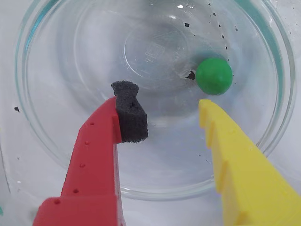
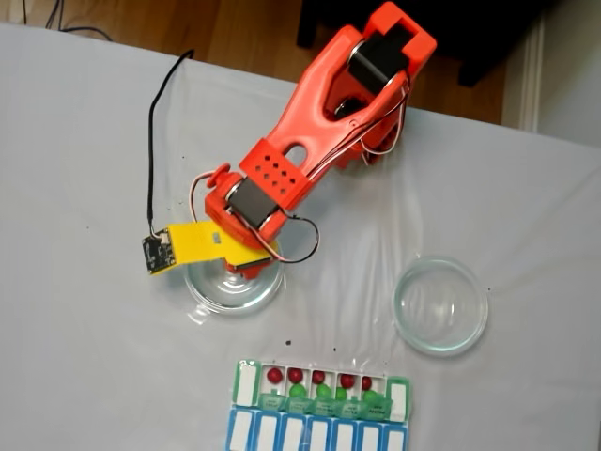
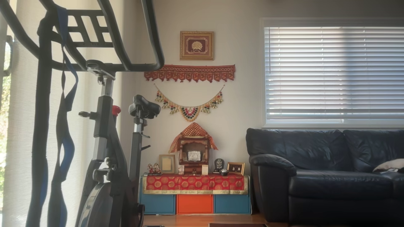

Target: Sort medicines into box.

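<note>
Most of the medicines are seen already dropped into the box (image 2: 246, 383) at the counter's near edge in the fixed view, while one green ball (image 1: 214, 76) is left in the glass dish (image 1: 42, 136), flanked by the wide-spread, empty gripper (image 1: 167, 110).

I see a home living room, black leather sofa (image 3: 325, 176), exercise bike (image 3: 107, 151), small shrine (image 3: 193, 151), window blinds (image 3: 334, 72), wood floor (image 2: 235, 38).

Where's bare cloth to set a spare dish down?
Open cloth lies between the two glass dishes, and left of the box. Crowded: around the arm's dish, where the open gripper hovers by a green ball.
</note>
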Controlling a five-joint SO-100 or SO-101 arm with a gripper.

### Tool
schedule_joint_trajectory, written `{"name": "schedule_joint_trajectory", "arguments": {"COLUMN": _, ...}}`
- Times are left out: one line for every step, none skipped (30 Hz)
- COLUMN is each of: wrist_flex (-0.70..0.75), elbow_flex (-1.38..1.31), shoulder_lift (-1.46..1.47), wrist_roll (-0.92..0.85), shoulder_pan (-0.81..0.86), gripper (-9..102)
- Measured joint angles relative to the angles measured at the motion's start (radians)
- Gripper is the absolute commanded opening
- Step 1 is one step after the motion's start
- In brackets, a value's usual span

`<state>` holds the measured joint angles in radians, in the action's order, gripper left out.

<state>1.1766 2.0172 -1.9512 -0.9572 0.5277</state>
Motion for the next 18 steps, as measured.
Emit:
{"name": "schedule_joint_trajectory", "arguments": {"wrist_flex": -0.006, "elbow_flex": 0.0, "shoulder_lift": 0.006, "wrist_roll": 0.0, "shoulder_pan": -0.003, "gripper": 21}}
{"name": "schedule_joint_trajectory", "arguments": {"wrist_flex": -0.012, "elbow_flex": 0.0, "shoulder_lift": 0.017, "wrist_roll": 0.003, "shoulder_pan": -0.006, "gripper": 21}}
{"name": "schedule_joint_trajectory", "arguments": {"wrist_flex": -0.017, "elbow_flex": 0.0, "shoulder_lift": 0.023, "wrist_roll": 0.006, "shoulder_pan": -0.006, "gripper": 20}}
{"name": "schedule_joint_trajectory", "arguments": {"wrist_flex": -0.02, "elbow_flex": 0.0, "shoulder_lift": 0.029, "wrist_roll": 0.009, "shoulder_pan": -0.008, "gripper": 21}}
{"name": "schedule_joint_trajectory", "arguments": {"wrist_flex": -0.023, "elbow_flex": 0.0, "shoulder_lift": 0.035, "wrist_roll": 0.015, "shoulder_pan": -0.009, "gripper": 21}}
{"name": "schedule_joint_trajectory", "arguments": {"wrist_flex": -0.023, "elbow_flex": 0.0, "shoulder_lift": 0.037, "wrist_roll": 0.017, "shoulder_pan": -0.011, "gripper": 21}}
{"name": "schedule_joint_trajectory", "arguments": {"wrist_flex": -0.026, "elbow_flex": 0.0, "shoulder_lift": 0.04, "wrist_roll": 0.018, "shoulder_pan": -0.012, "gripper": 21}}
{"name": "schedule_joint_trajectory", "arguments": {"wrist_flex": -0.026, "elbow_flex": 0.0, "shoulder_lift": 0.04, "wrist_roll": 0.018, "shoulder_pan": -0.012, "gripper": 21}}
{"name": "schedule_joint_trajectory", "arguments": {"wrist_flex": -0.026, "elbow_flex": 0.0, "shoulder_lift": 0.04, "wrist_roll": 0.018, "shoulder_pan": -0.012, "gripper": 21}}
{"name": "schedule_joint_trajectory", "arguments": {"wrist_flex": -0.026, "elbow_flex": 0.0, "shoulder_lift": 0.04, "wrist_roll": 0.018, "shoulder_pan": -0.012, "gripper": 21}}
{"name": "schedule_joint_trajectory", "arguments": {"wrist_flex": -0.026, "elbow_flex": 0.0, "shoulder_lift": 0.04, "wrist_roll": 0.017, "shoulder_pan": -0.012, "gripper": 21}}
{"name": "schedule_joint_trajectory", "arguments": {"wrist_flex": -0.026, "elbow_flex": 0.0, "shoulder_lift": 0.04, "wrist_roll": 0.017, "shoulder_pan": -0.012, "gripper": 21}}
{"name": "schedule_joint_trajectory", "arguments": {"wrist_flex": -0.026, "elbow_flex": 0.0, "shoulder_lift": 0.04, "wrist_roll": 0.017, "shoulder_pan": -0.012, "gripper": 22}}
{"name": "schedule_joint_trajectory", "arguments": {"wrist_flex": -0.025, "elbow_flex": -0.002, "shoulder_lift": 0.04, "wrist_roll": 0.014, "shoulder_pan": -0.012, "gripper": 22}}
{"name": "schedule_joint_trajectory", "arguments": {"wrist_flex": -0.014, "elbow_flex": -0.012, "shoulder_lift": 0.044, "wrist_roll": 0.005, "shoulder_pan": -0.012, "gripper": 22}}
{"name": "schedule_joint_trajectory", "arguments": {"wrist_flex": -0.005, "elbow_flex": -0.025, "shoulder_lift": 0.052, "wrist_roll": -0.002, "shoulder_pan": -0.009, "gripper": 22}}
{"name": "schedule_joint_trajectory", "arguments": {"wrist_flex": 0.008, "elbow_flex": -0.037, "shoulder_lift": 0.061, "wrist_roll": -0.008, "shoulder_pan": -0.008, "gripper": 23}}
{"name": "schedule_joint_trajectory", "arguments": {"wrist_flex": 0.023, "elbow_flex": -0.054, "shoulder_lift": 0.071, "wrist_roll": -0.017, "shoulder_pan": -0.005, "gripper": 23}}
